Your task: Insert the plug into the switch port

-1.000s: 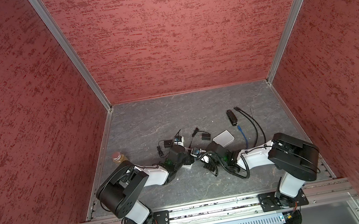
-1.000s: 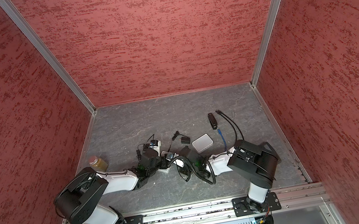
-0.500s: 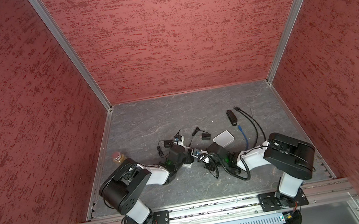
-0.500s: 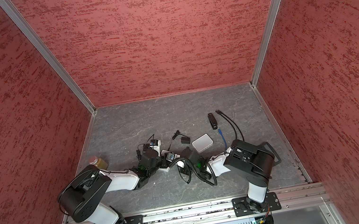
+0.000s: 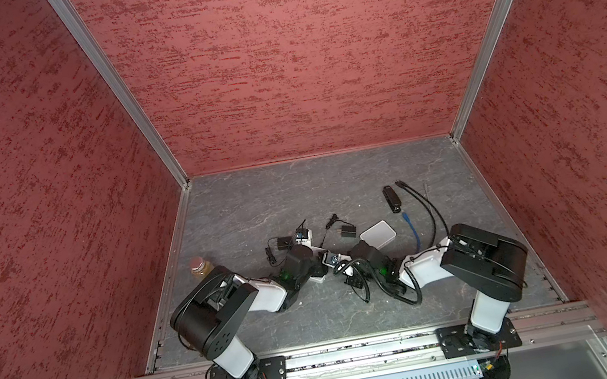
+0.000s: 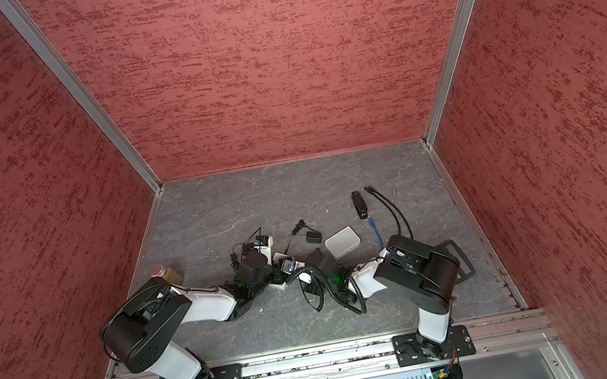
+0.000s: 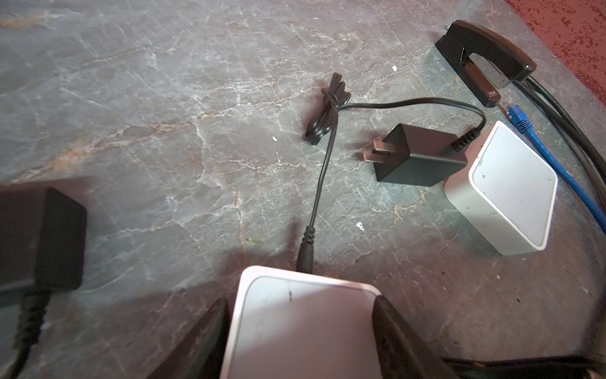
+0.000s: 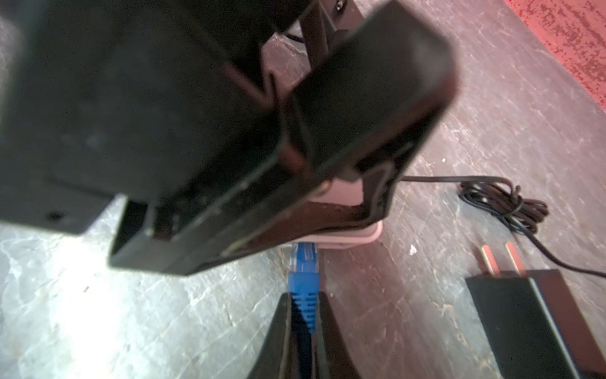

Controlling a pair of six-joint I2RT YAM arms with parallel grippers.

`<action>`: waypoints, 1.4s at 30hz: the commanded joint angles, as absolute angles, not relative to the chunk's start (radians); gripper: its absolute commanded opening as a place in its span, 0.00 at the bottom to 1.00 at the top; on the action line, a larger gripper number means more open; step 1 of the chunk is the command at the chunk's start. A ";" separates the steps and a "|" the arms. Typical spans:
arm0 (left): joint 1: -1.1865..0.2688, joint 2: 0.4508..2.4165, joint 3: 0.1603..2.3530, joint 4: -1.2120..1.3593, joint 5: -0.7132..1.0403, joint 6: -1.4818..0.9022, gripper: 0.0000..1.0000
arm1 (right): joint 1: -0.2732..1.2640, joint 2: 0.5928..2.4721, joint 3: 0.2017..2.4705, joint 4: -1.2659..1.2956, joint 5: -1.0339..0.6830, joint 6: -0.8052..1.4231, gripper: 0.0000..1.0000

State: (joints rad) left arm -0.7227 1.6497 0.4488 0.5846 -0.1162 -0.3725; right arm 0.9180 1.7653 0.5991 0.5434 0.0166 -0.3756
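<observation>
Grey marbled tabletop (image 7: 164, 131) between red walls: left gripper (image 7: 300, 316) clamps the white switch (image 7: 295, 295) by its sides, right gripper (image 8: 303, 315) pinches the blue plug (image 8: 303, 262), tip at the switch's edge, best pushed straight, level, switch braced.

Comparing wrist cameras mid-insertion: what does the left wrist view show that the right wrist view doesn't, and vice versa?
Left wrist only: a barrel plug at the far side of the white switch, a second white box and a loose blue connector. Right wrist only: the right gripper shut on the blue plug, its tip at the white switch's edge; whether it is seated is hidden. Both: the white switch, gripped by the left gripper.
</observation>
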 commanded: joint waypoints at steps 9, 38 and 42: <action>-0.830 1.723 0.468 0.569 0.305 -0.377 0.67 | 0.951 1.808 0.810 0.939 -0.153 -0.405 0.00; -0.830 1.785 0.469 0.836 0.606 -0.441 0.65 | 0.951 1.871 0.816 1.160 -0.249 -0.368 0.00; -0.837 1.777 0.474 0.835 0.579 -0.454 0.64 | 0.952 1.881 0.835 1.134 -0.240 -0.353 0.00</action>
State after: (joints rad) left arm -0.6647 1.7470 0.4496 0.7704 -0.0963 -0.3359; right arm 0.8776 1.8599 0.6479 0.6617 0.0120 -0.3725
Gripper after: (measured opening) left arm 0.657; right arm 0.125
